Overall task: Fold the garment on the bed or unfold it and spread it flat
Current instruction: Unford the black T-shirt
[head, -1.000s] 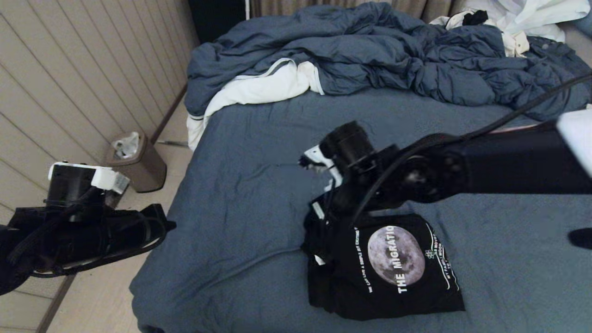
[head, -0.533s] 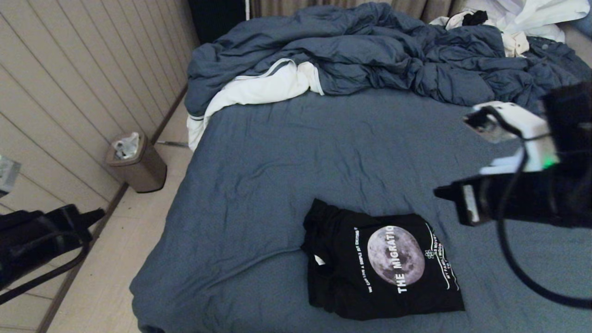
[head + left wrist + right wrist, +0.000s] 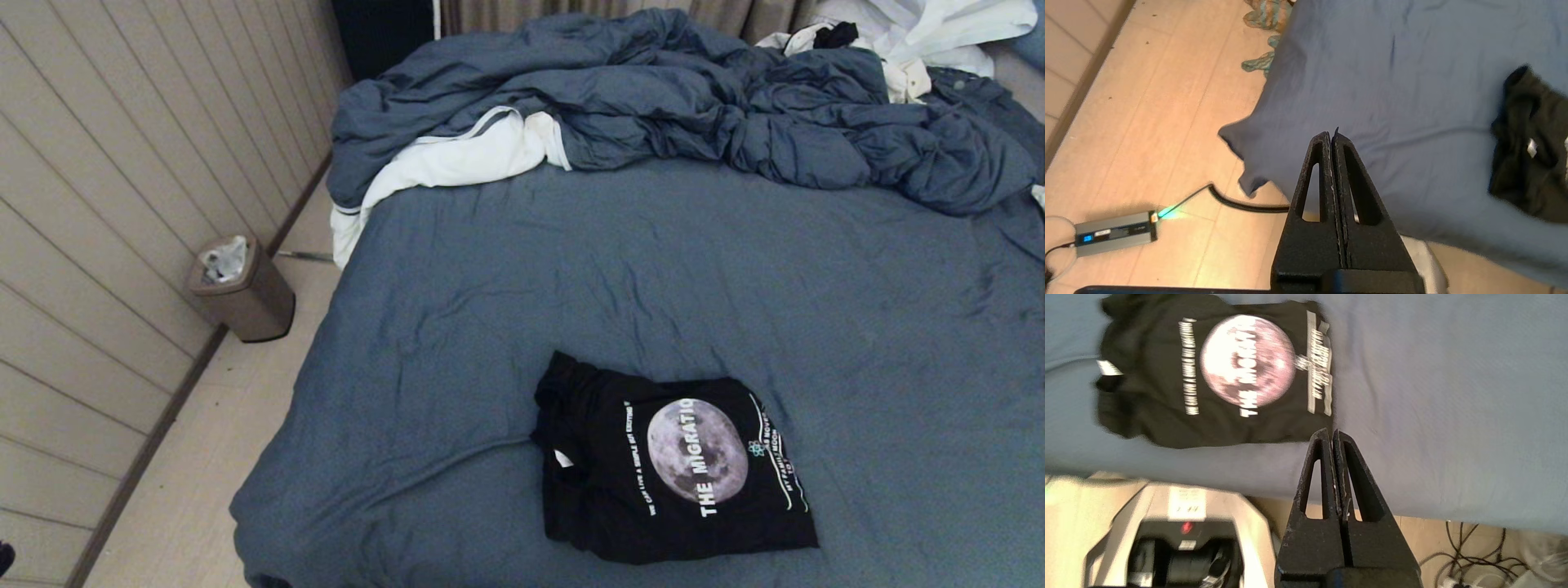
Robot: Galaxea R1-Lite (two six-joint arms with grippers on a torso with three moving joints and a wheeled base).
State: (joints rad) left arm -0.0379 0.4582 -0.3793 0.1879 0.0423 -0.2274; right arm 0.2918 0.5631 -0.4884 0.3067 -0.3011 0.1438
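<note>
Basically done: black moon-print T-shirt (image 3: 673, 461) folded into compact rectangle, lower centre of bed (image 3: 506, 269). Left tool (image 3: 1332, 136) & right tool (image 3: 1331, 435) both clenched, empty, off garment. Nothing left afaict.

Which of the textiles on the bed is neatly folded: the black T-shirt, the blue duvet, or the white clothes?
The black T-shirt, folded compactly with its moon print up. The blue duvet and white clothes lie rumpled.

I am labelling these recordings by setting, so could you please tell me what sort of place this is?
Most likely a home bedroom: a wide bed with a rumpled duvet, a folded black T-shirt lying on the sheet, and a small waste bin on the floor beside the wall.
</note>
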